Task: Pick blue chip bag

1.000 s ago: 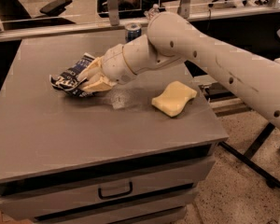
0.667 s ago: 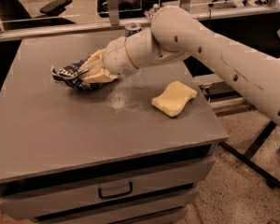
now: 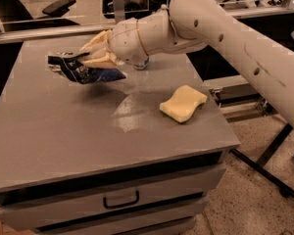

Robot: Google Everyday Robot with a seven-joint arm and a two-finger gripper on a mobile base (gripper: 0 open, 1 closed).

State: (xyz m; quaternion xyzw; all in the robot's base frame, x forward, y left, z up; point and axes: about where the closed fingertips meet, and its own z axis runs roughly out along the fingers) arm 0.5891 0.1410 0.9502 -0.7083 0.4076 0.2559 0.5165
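The blue chip bag (image 3: 83,70) is a crinkly dark-blue bag with white lettering. It hangs in the air above the back left of the grey table (image 3: 63,131), with its shadow on the top below it. My gripper (image 3: 90,54) is shut on the bag's upper edge and holds it clear of the table. My white arm reaches in from the right.
A pale yellow sponge (image 3: 183,103) lies on the table at the right. The bottom of a drink can (image 3: 141,64) shows behind my wrist, mostly hidden. The table has drawers in front (image 3: 121,199). Office chairs and desks stand behind.
My gripper has lifted the blue chip bag off the table and carried it upward; the bag now hangs above its shadow.
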